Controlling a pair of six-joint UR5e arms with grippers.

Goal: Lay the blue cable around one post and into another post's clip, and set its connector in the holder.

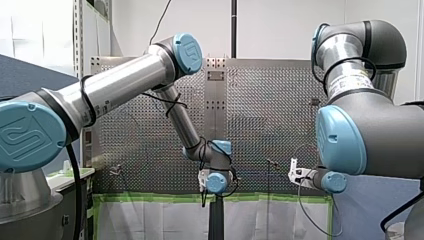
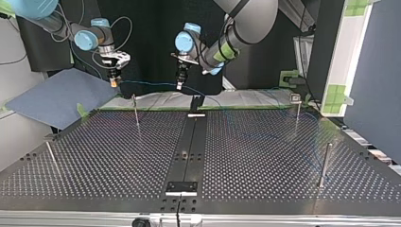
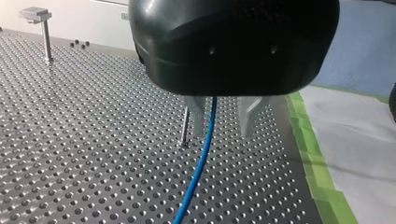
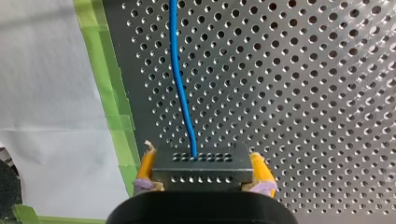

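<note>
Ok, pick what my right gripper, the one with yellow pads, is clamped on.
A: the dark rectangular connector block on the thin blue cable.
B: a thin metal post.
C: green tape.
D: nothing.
A: in the right wrist view the right gripper has its yellow pads pressed on both sides of the dark rectangular connector block, with the blue cable running out of it.

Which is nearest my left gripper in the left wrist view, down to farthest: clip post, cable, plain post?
From my left gripper:
1. Cable: runs between the jaws.
2. Plain post: stands right beside one of the jaws.
3. Clip post: far off, well beyond the plain post on the same side.
</note>
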